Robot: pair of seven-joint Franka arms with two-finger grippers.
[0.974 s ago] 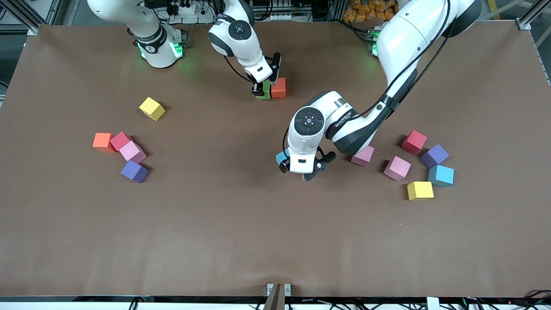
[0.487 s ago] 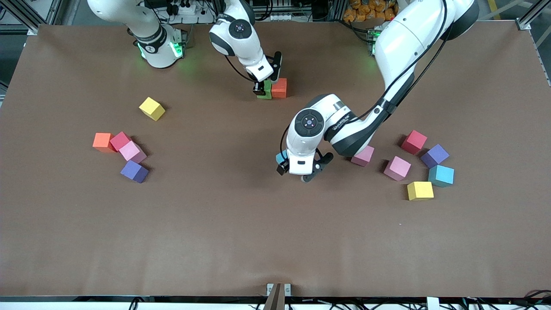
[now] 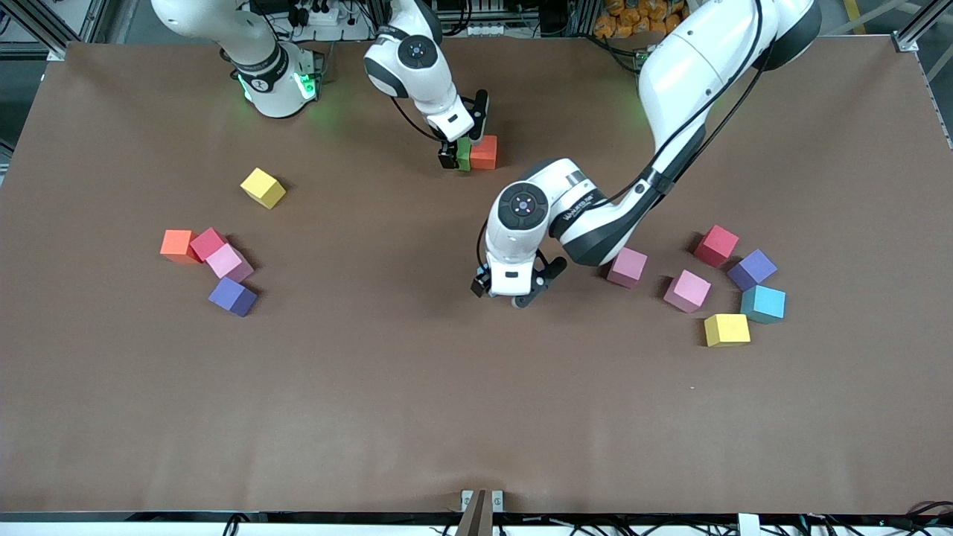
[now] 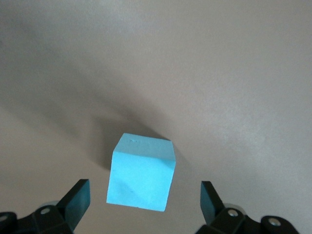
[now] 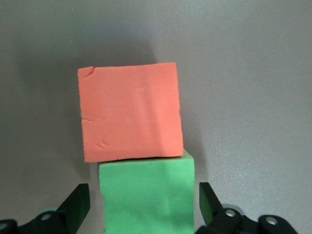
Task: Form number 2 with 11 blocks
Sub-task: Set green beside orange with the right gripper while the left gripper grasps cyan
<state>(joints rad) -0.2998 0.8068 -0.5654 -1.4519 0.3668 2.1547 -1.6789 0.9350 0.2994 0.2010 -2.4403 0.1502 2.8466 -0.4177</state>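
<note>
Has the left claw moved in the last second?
Yes. The left claw has shifted away from the pink block, toward the right arm's end of the table.

Green block (image 3: 463, 154) and orange block (image 3: 483, 152) sit touching side by side on the tabletop (image 3: 417, 402) near the arm bases, the green toward the right arm's end.

Light blue block (image 4: 141, 178) lies alone mid-tabletop, slightly skewed, resting flat.

Toward the right arm's end: a yellow block (image 3: 263, 187) apart; nearer the front camera, a cluster of orange (image 3: 177, 246), red (image 3: 207, 243), pink (image 3: 227, 261) and purple (image 3: 232, 296).

Toward the left arm's end, loosely scattered: two pink (image 3: 627, 268) (image 3: 686, 290), red (image 3: 716, 245), purple (image 3: 752, 269), light blue (image 3: 763, 304), yellow (image 3: 727, 330).
</note>
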